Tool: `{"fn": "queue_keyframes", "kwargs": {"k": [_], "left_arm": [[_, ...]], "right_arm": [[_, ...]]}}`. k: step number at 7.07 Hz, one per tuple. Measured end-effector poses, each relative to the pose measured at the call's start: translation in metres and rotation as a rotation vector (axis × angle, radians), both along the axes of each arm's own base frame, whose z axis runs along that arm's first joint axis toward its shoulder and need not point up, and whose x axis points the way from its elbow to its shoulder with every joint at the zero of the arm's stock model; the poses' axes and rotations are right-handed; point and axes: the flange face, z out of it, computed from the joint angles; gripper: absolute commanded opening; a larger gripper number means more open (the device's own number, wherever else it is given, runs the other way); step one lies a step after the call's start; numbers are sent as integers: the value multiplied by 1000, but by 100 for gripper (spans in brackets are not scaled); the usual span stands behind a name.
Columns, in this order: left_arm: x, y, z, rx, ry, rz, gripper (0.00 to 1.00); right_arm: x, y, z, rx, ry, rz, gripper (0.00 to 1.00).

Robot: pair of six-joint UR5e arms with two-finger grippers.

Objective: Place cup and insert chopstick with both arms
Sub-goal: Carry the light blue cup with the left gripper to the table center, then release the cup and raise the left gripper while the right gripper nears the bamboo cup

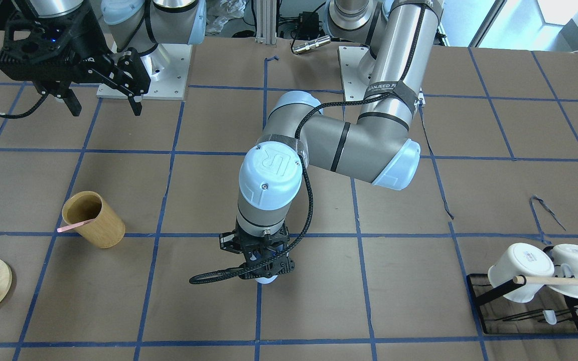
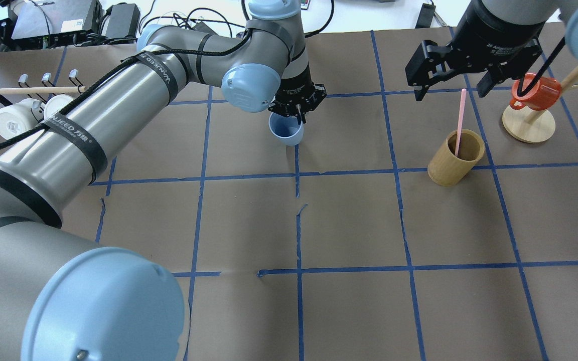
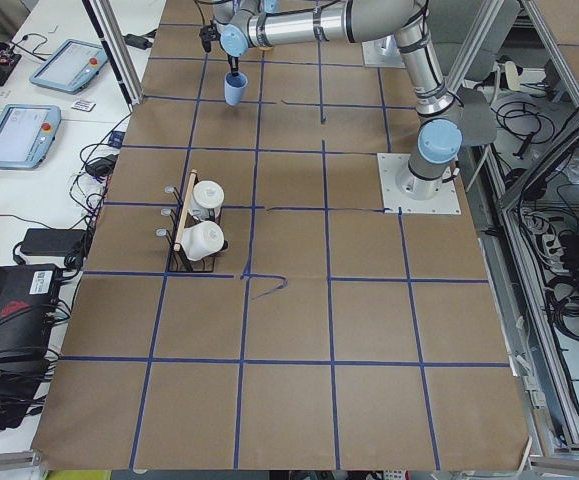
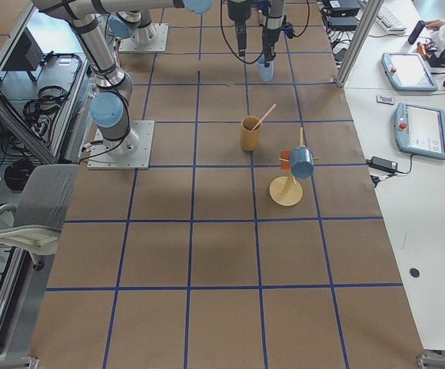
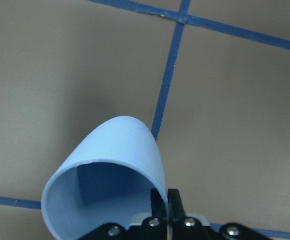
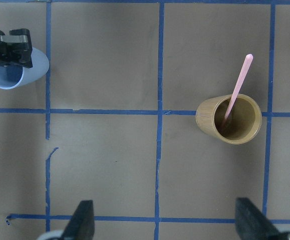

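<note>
Left gripper clamped on the rim of the light-blue cup, which is upright, upper centre of the overhead view, by a blue tape line. Right gripper spread wide and holding nothing, upper right, above the bamboo cup. Pink chopstick leans inside it.

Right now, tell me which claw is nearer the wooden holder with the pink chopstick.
Right. The right claw hangs open above the wooden holder; the left claw is well off to the side, shut on the blue cup.
</note>
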Motion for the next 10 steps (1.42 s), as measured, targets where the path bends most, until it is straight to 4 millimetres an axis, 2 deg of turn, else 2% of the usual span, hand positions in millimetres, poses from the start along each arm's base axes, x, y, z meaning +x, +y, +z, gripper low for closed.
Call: {"fn": "queue_keyframes", "kwargs": {"k": [1, 3, 4, 5, 6, 8, 9, 10], "left_arm": [[-2, 1, -2, 3, -1, -8, 100], [-1, 0, 2, -8, -6, -6, 100], [5, -1, 17, -28, -1, -2, 100], [18, 2, 46, -45, 2, -2, 100], [35, 15, 82, -46, -2, -23, 100], [71, 62, 150, -31, -30, -119, 100], [93, 93, 171, -36, -60, -159, 100], [117, 125, 182, -42, -81, -190, 100]], "right_arm": [[-3, -3, 5, -6, 2, -5, 100], [-23, -33, -4, 25, 3, -37, 100], [-34, -52, -10, 46, 5, -48, 100], [-45, -74, -19, 69, 6, -50, 100], [-55, -98, -33, 82, 8, -41, 100], [-70, -147, -69, 72, 43, -6, 100], [-77, -166, -100, 108, 61, -1, 100], [-82, -178, -127, 153, 78, 15, 100]]}}
